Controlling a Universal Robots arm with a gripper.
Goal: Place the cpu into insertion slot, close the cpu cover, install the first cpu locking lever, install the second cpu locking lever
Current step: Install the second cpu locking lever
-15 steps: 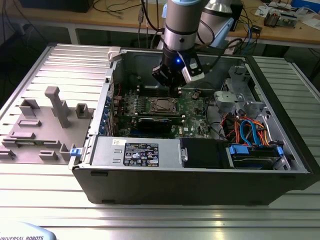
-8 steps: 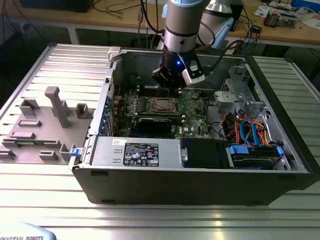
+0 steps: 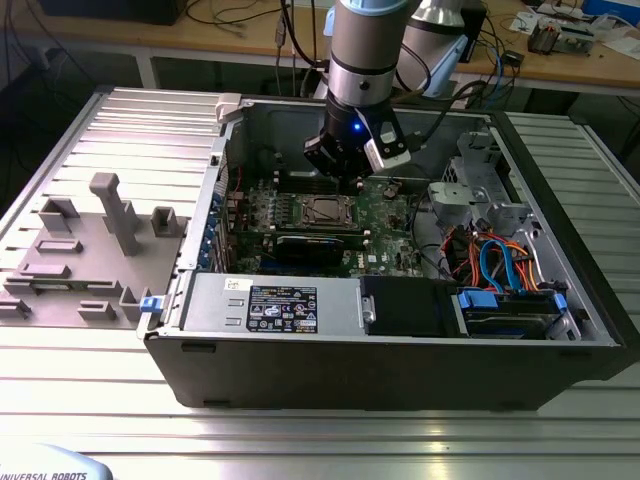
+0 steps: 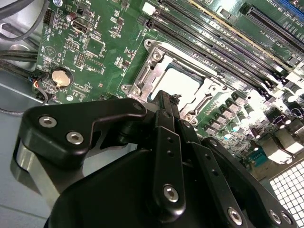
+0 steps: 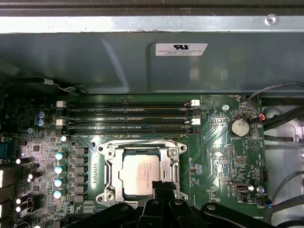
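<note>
Silver cpu (image 5: 139,175) seated in insertion slot (image 5: 110,172), cpu cover (image 5: 140,146) down around it. Pincer (image 5: 164,186) fingers together, empty, tip just over cover edge, likely working lever.

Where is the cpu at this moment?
The cpu sits in the insertion slot on the green board, beside the long memory slots, with the gripper at its edge in the first wrist view.
</note>
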